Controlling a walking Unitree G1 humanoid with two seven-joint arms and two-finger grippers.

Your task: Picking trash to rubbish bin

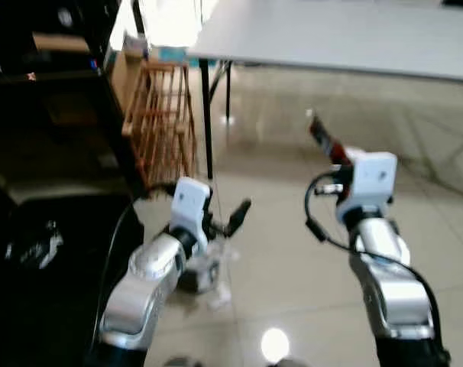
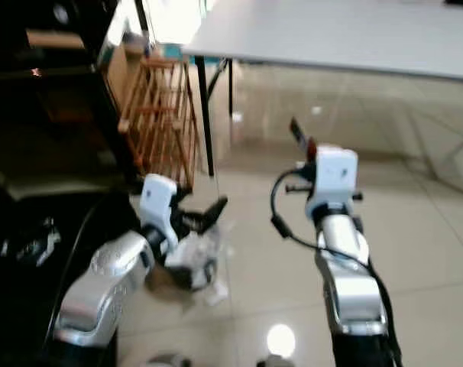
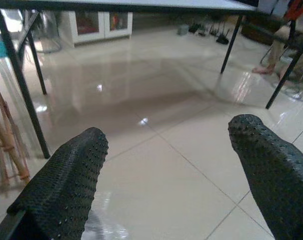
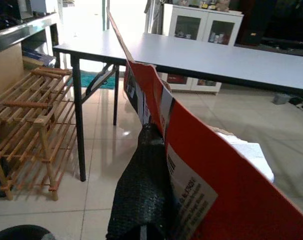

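Observation:
My right gripper (image 1: 324, 142) is raised in front of me and shut on a flat red card wrapper (image 4: 206, 165) with white labels; one black finger (image 4: 144, 192) presses against it. Lower down, my left gripper (image 1: 230, 220) stands open well above the floor, its two black fingers (image 3: 66, 180) wide apart with nothing between them. Crumpled clear plastic trash (image 2: 205, 260) lies on the tiles under and behind the left gripper. A black bin (image 1: 56, 260) with something pale inside stands at my left.
A wooden slatted rack (image 1: 163, 122) stands beside the black leg (image 1: 208, 122) of a grey table (image 1: 338, 34). The floor is glossy beige tile (image 1: 293, 260). White cabinets (image 4: 201, 30) stand behind the table. A person's foot (image 3: 264, 70) rests by chair legs far off.

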